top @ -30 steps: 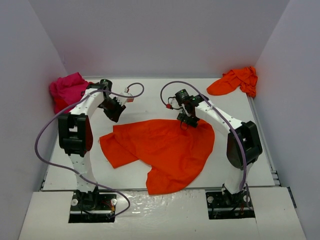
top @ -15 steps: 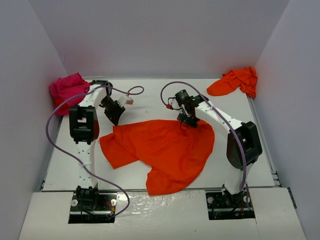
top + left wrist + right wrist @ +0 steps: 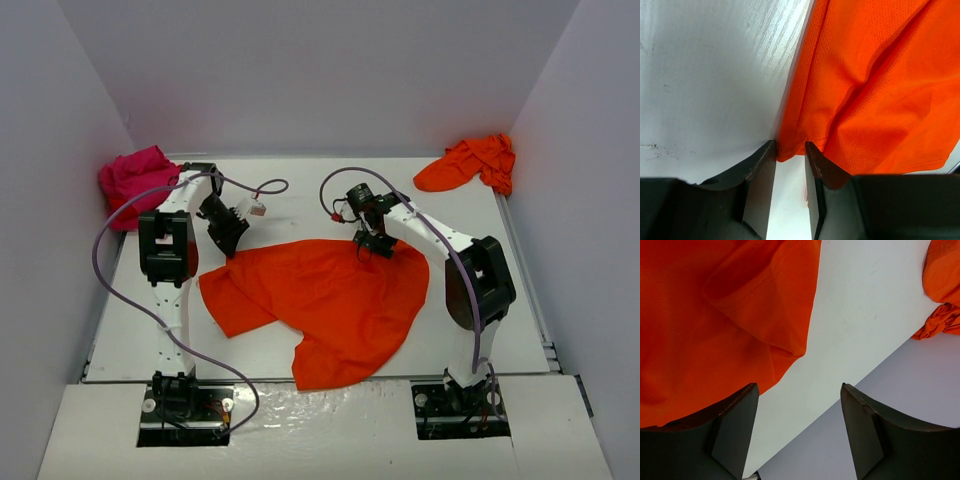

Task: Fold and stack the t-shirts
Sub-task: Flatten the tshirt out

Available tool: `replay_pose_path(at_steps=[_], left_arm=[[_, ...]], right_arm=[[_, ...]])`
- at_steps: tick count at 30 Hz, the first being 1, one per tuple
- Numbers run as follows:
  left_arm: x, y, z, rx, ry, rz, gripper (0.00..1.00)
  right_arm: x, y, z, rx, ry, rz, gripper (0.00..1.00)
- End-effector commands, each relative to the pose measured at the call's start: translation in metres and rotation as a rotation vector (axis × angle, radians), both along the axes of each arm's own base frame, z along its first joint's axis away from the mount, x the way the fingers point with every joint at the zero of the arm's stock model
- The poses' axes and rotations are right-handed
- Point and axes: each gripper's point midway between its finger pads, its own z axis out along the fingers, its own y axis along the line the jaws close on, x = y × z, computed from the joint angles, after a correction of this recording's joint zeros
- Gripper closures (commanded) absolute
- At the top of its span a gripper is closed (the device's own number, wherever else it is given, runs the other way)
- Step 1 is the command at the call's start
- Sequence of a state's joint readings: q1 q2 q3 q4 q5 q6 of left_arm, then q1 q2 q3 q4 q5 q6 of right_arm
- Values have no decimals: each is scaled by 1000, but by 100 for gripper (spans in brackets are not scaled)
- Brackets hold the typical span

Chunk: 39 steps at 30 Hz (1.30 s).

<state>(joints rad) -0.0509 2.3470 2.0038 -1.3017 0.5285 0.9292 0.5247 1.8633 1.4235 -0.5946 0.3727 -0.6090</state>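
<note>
A bright orange-red t-shirt [image 3: 330, 300] lies spread and rumpled in the middle of the table. My left gripper [image 3: 228, 243] is at its far left corner. In the left wrist view the jaws [image 3: 790, 146] stand a narrow gap apart, with the shirt's corner [image 3: 880, 75] lying between the tips. My right gripper [image 3: 374, 246] is at the shirt's far edge. It is wide open and empty [image 3: 800, 387], with the shirt [image 3: 700, 315] under its left finger. A magenta and red heap of shirts [image 3: 135, 178] lies at the far left. An orange heap [image 3: 472, 163] lies at the far right and also shows in the right wrist view [image 3: 945, 285].
The white table [image 3: 300, 200] ends in grey walls at the back and on both sides. Purple cables loop from both arms above the table.
The left arm's elbow swung in over the table's left edge, and its gripper came down onto the shirt's corner. The right gripper came down slightly. The shirt has not moved.
</note>
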Motion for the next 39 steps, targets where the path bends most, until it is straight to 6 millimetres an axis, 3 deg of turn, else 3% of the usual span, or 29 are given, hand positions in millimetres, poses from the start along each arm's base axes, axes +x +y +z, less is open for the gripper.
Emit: replay_pose_path(at_steps=[1,4,8,14,19,24,26,29,35,39], left_arm=[[-17,-5,34,-61,41,-37,72],[-18,-6,28,-67,72,-34,72],[-14,-7,15,-59,92,-21,99],[-6,-3,13,-29,34,2,100],[-9,3,16,-1,5,8,100],[-8,5,19,11,-29,18,100],[-8,5,20,13,-37,19,100],[-7,6,18,19,-38,21,100],[-4,6,16,27,-44,22,100],[-1,5,16,25,-48,30,100]], right_arm=[[9,-3,14,-18,-60,-28,37],[9,-2,13,-14,-60,-28,37],[10,-1,13,-8,-61,-27,37],[28,1,9,11,-76,-15,34],[47,34,-2,121,-14,34,39],[39,67,-16,202,109,93,43],[35,71,-18,195,123,107,44],[27,68,-21,174,137,117,44],[5,44,-17,116,145,99,43],[-1,38,-25,100,164,86,43]])
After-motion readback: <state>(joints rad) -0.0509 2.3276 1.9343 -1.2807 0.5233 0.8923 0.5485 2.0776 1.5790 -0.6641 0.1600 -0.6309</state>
